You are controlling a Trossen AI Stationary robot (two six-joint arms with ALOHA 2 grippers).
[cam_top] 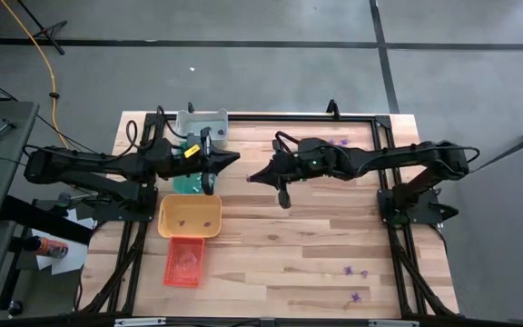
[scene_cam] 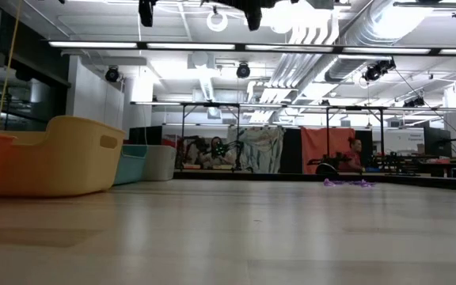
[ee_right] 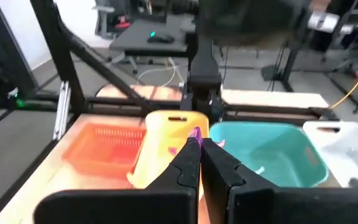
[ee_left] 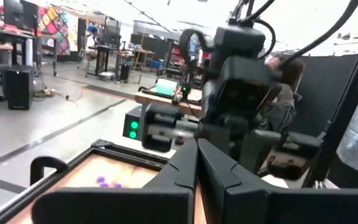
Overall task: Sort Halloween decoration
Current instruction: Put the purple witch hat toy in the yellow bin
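My right gripper (cam_top: 251, 177) hangs high over the table's middle, pointing toward the trays, shut with a small purple Halloween decoration (ee_right: 196, 132) at its fingertips. My left gripper (cam_top: 234, 160) is shut and empty, up in the air beside the teal tray (cam_top: 185, 184), and points at the right arm. More purple decorations lie on the table at the far right (cam_top: 339, 143) and near right (cam_top: 356, 272), and they also show in the low view (scene_cam: 347, 183). A few lie in the yellow tray (cam_top: 166, 222). My right gripper pinches the purple decoration (ee_right: 196, 132) at the very ends of its two fingers (ee_right: 188, 155). The fingers lie nearly level and come from the table's right. The decoration is lifted clear of the table, and purple bits stick out on either side of the tips.
Four trays stand in a row at the table's left: grey (cam_top: 202, 123) farthest, then teal, yellow and orange (cam_top: 182, 263) nearest. A black frame (cam_top: 370, 118) runs along the table's edges. Bare wood lies across the middle and near side (cam_top: 289, 245).
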